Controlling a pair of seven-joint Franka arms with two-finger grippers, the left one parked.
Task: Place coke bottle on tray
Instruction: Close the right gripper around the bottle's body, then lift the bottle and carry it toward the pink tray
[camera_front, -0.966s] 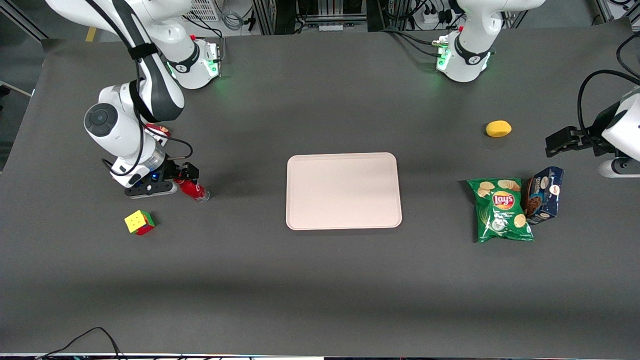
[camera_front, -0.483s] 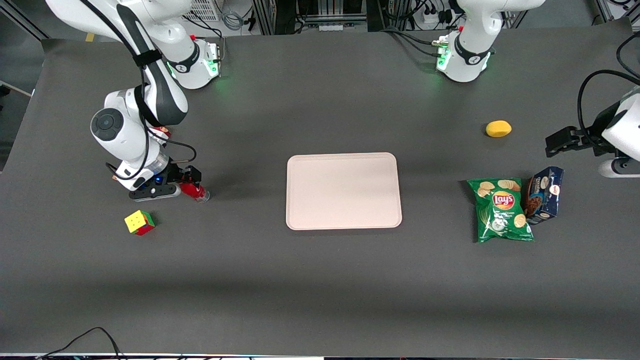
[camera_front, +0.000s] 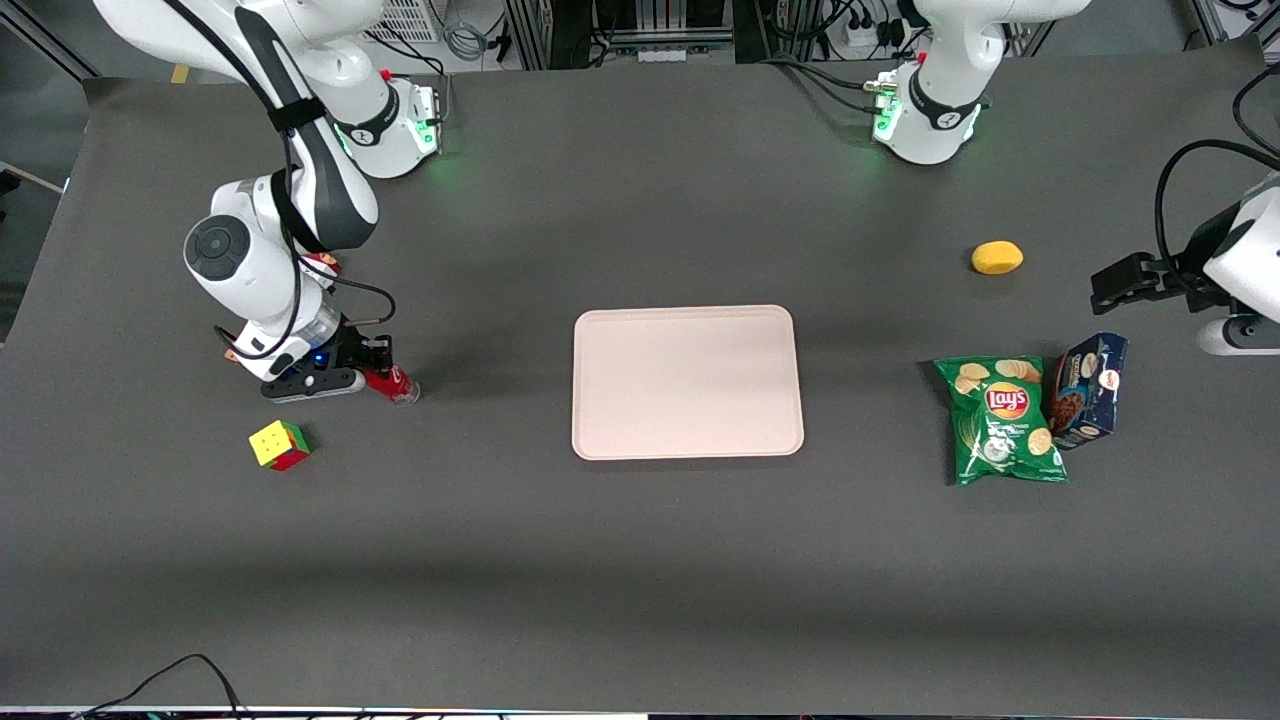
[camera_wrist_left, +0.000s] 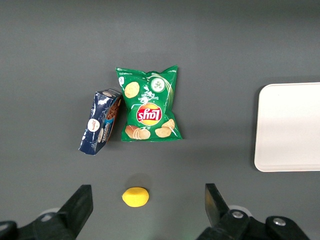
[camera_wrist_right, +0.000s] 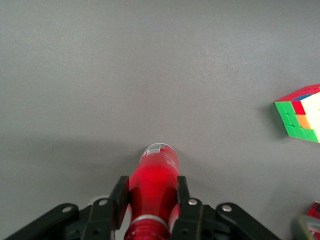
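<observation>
item: coke bottle (camera_front: 388, 382), red, standing upright on the dark grey desk (camera_front: 640, 560) toward the working arm's end, clear base pointing roughly to 4 o'clock in the front view, cap end hidden under the wrist hardware. holder: gripper (camera_front: 372, 362), low over the desk, jaws narrowed onto the bottle's body; the wrist view shows the gripper (camera_wrist_right: 153, 199) with a black finger pressed against each flank of the coke bottle (camera_wrist_right: 154, 184), red body filling the gap between them, the base projecting out past the fingertips. item: tray (camera_front: 687, 382), pale pinkish-beige, rounded corners, low rim, flat near the desk's middle, well apart from the bottle at about 3 o'clock of it in the front view; nothing rests on it; one end of the tray (camera_wrist_left: 289, 127) also shows in the left wrist view. item: colour cube (camera_front: 279, 445), yellow, green and red faces showing, near the gripper at about 7 o'clock of it in the front view, nearer to the front camera, not touching the bottle; cube (camera_wrist_right: 301, 113) also seen from the wrist. items toward the parked arm's end: green chip bag (camera_front: 1003, 420), lying flat; dark blue cookie box (camera_front: 1088, 390), just beside the bag, edges appearing to touch; yellow lemon-like fruit (camera_front: 997, 258), alone, farther from the front camera than the bag, at about 12 o'clock of it.
</observation>
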